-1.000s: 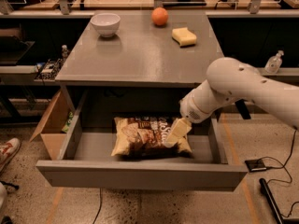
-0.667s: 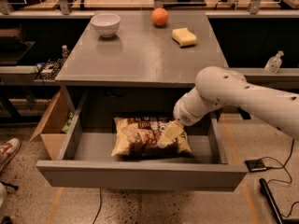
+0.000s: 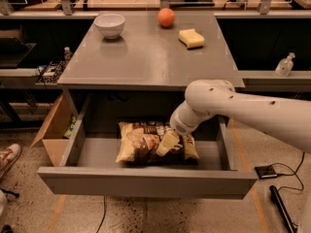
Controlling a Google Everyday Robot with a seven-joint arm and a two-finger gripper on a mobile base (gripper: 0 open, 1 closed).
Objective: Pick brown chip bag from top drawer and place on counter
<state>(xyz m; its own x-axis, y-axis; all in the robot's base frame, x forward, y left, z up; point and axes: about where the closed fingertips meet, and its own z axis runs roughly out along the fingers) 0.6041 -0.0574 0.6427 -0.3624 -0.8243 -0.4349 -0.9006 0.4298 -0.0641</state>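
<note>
The brown chip bag (image 3: 143,142) lies flat in the open top drawer (image 3: 146,181), near its middle, tan and dark brown. My gripper (image 3: 167,143) reaches down from the right on the white arm and sits over the right half of the bag, at or just above its surface. The counter (image 3: 146,57) is the grey tabletop above the drawer. The bag's right part is partly hidden by the gripper.
On the counter stand a white bowl (image 3: 109,24), an orange (image 3: 166,17) and a yellow sponge (image 3: 191,38) at the back. A cardboard box (image 3: 52,130) sits left of the drawer. A shoe (image 3: 7,158) is at the far left floor. A bottle (image 3: 284,65) stands on the right shelf.
My arm has swung left and lower, bringing the gripper from the bag's right end to over its right half. The bag has not moved.
</note>
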